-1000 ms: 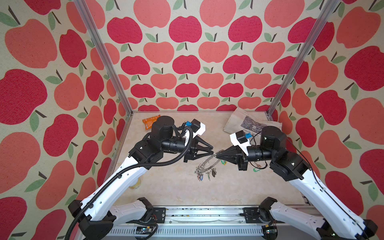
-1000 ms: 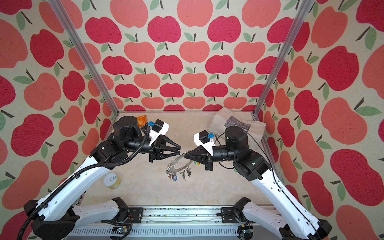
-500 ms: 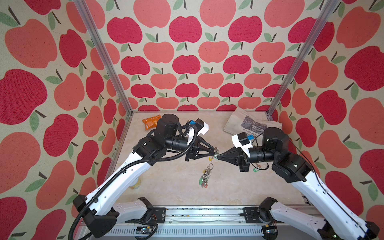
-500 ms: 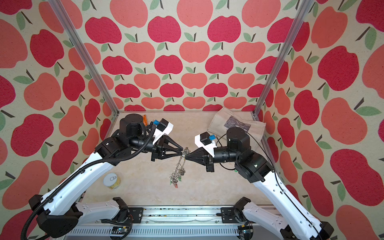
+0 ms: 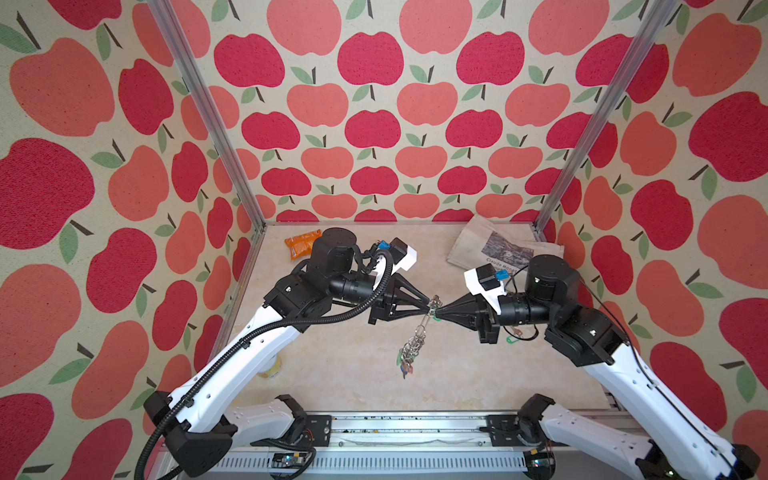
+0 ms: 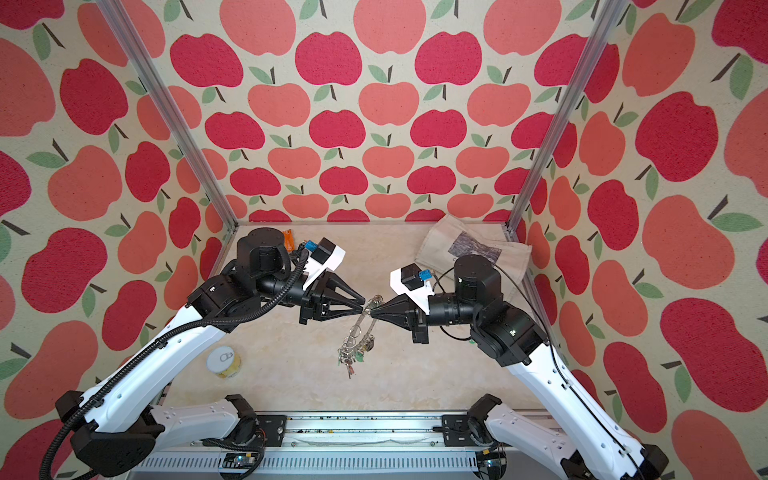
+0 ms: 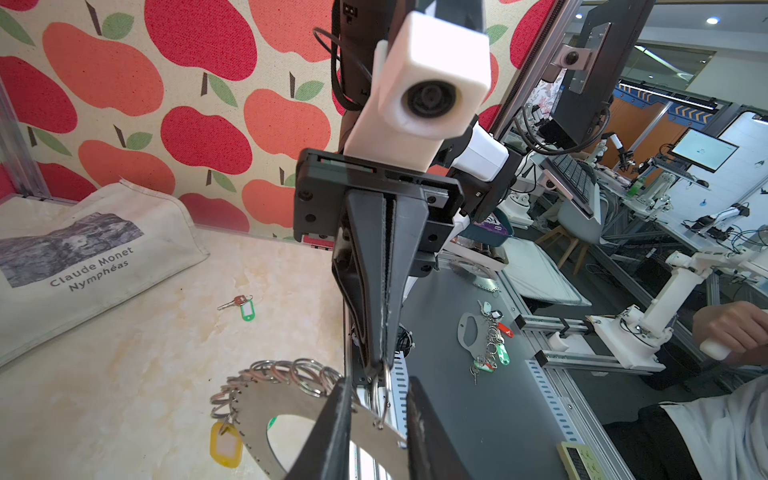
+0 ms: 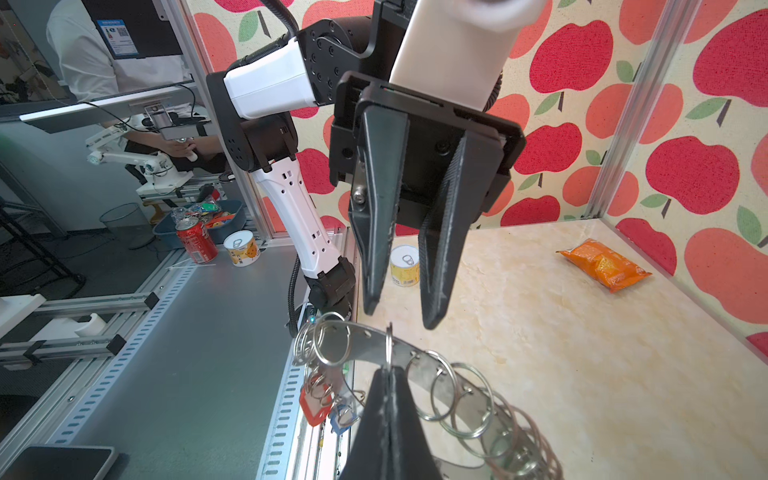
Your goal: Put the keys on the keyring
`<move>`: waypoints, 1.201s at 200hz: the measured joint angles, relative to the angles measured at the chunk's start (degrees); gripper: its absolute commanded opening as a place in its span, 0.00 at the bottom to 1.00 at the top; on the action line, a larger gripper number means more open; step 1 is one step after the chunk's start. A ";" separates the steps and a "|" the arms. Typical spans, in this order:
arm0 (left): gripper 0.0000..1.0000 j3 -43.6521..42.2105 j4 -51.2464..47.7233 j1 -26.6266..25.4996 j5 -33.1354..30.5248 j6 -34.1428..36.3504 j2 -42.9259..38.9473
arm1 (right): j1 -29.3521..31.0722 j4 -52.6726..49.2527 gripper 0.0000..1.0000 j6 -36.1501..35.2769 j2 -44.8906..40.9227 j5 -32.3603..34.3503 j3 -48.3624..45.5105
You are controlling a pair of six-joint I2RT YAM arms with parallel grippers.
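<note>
- In both top views the right gripper (image 5: 441,309) (image 6: 372,311) is pinched shut on the keyring (image 5: 423,328) (image 6: 360,332). The keyring hangs edge-on below the gripper's tips, its long axis slanting down toward the arm bases.
- The keys (image 5: 406,362) (image 6: 352,358) bunch at the keyring's low end, perhaps brushing the table (image 5: 353,374).
- The left gripper (image 5: 428,307) (image 6: 362,309) meets the right one tip to tip, jaws parted. Behind the right gripper, a cloth bag (image 5: 494,249) reads "Claude Monet".
- Left wrist view: the left gripper (image 7: 378,388) straddles the keyring's (image 7: 291,409) rim, clamping nothing. A yellow tag (image 7: 226,444) dangles beside it.
- Beyond the left gripper's tips lie a loose key (image 7: 243,305) with a green tag and the bag (image 7: 91,253), printed "Claude Monet Nymphéas".
- Right wrist view: the right gripper (image 8: 388,409) is closed on one rim ring. The keyring (image 8: 368,345) arcs crosswise just ahead, with a red tag (image 8: 313,409) and a blue tag (image 8: 343,419) hanging under it.
- The left gripper (image 8: 400,313) stands open just past the rim. Behind it, the print on a can (image 8: 405,264) is too small to read.
</note>
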 measured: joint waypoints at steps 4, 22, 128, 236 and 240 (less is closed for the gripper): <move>0.27 0.00 0.00 -0.09 0.09 -0.02 0.00 | 0.00 0.00 0.00 0.00 0.00 0.04 0.02; 0.27 0.00 -0.11 -0.52 0.17 -0.13 0.02 | 0.00 0.02 0.00 0.00 0.00 0.24 0.02; 0.05 0.11 -1.84 -1.33 -0.79 0.31 0.04 | -0.07 1.31 0.00 0.48 -0.02 0.42 0.02; 0.00 14.10 -21.07 -10.03 -24.76 16.04 2.10 | -0.15 -3.43 0.60 -2.23 -1.73 7.08 -0.11; 0.00 15.45 -22.53 -11.17 -27.15 17.51 2.56 | -0.15 -3.93 0.60 -2.45 -1.88 7.58 -0.11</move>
